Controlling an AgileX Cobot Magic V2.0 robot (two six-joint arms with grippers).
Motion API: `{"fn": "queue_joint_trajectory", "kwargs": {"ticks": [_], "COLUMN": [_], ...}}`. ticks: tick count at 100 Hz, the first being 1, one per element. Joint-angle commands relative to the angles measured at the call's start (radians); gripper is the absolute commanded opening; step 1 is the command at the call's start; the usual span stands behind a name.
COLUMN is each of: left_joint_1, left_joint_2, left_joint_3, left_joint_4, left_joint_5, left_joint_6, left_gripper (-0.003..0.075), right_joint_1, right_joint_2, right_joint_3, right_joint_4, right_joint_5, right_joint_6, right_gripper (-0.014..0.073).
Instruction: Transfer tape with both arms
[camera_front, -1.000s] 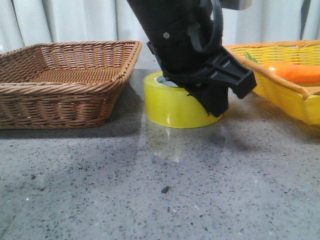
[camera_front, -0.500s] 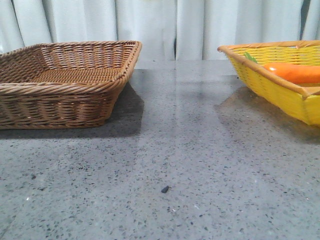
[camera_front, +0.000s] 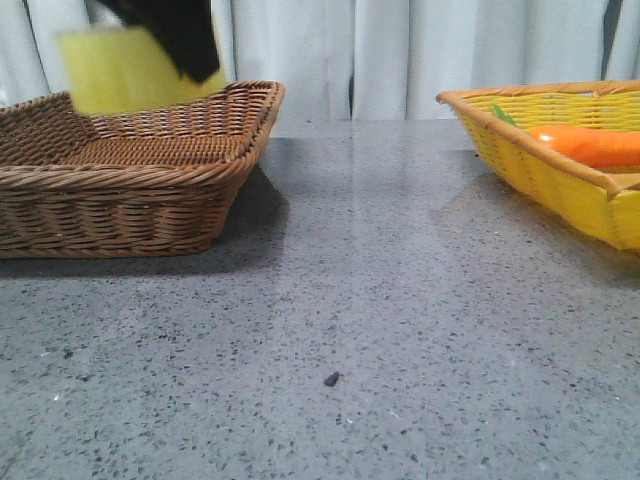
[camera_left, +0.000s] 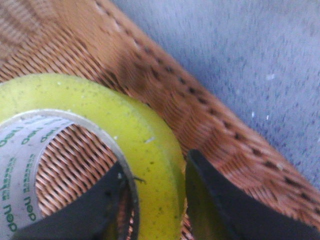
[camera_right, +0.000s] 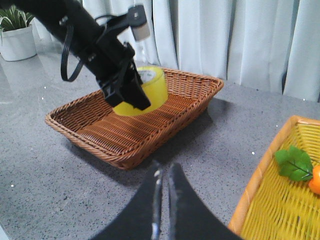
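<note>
The yellow tape hangs in the air over the brown wicker basket at the left. My left gripper is shut on it, one finger inside the white core and one outside the yellow wall, as the left wrist view shows on the tape with the gripper around it. The right wrist view shows the tape held above the basket. My right gripper is shut and empty, above the grey table between the two baskets. It is out of the front view.
A yellow basket at the right holds an orange carrot-like thing with a green leaf. A potted plant stands far off. A small dark speck lies on the grey table.
One second ago a gripper held the tape on the table's middle. Half a second ago tape and arm were out of view. Now the tape hangs over the brown basket at the left.
</note>
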Motion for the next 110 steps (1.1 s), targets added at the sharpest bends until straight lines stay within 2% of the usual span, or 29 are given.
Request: {"fn": "queue_joint_trajectory", "kwargs": {"ticks": [1,29,49,66,84,95,110], "left_joint_1": [0.003,0.003,0.003,0.003,0.003,0.003,0.003], "left_joint_2": [-0.051,-0.051,-0.053,-0.086,-0.207,-0.314,-0.479], "left_joint_3": [0.031,0.155,0.16,0.16,0.16,0.185,0.283], "left_joint_4": [-0.007,-0.007,-0.007,-0.014,-0.095,-0.168,-0.202], "left_joint_5": [-0.112,-0.193,-0.197,-0.187,-0.224,-0.291,-0.382], "left_joint_6": [-0.001,-0.001,-0.001,-0.012,-0.012,-0.012,-0.012], "left_gripper": [0.0175,0.0182,0.034,0.0333,0.0333,0.0291,0.0131], "right_joint_1": [0.0,0.0,0.0,0.0,0.0,0.0,0.0], "right_joint_2": [0.005,0.005,0.005,0.005,-0.012,-0.042,-0.117], "right_joint_3": [-0.025,-0.025,-0.025,-0.024,0.001,0.047,0.131], "right_joint_4": [-0.002,-0.002,-0.002,-0.002,-0.04,-0.094,-0.108], "right_joint_5": [-0.064,-0.063,-0.062,-0.038,-0.023,-0.05,-0.129], "right_joint_6": [-0.004,-0.004,-0.004,-0.004,-0.004,-0.004,-0.004], "right_gripper": [-0.0064,-0.0064,-0.0064,-0.0064,-0.0064,-0.0064,-0.0064]}}
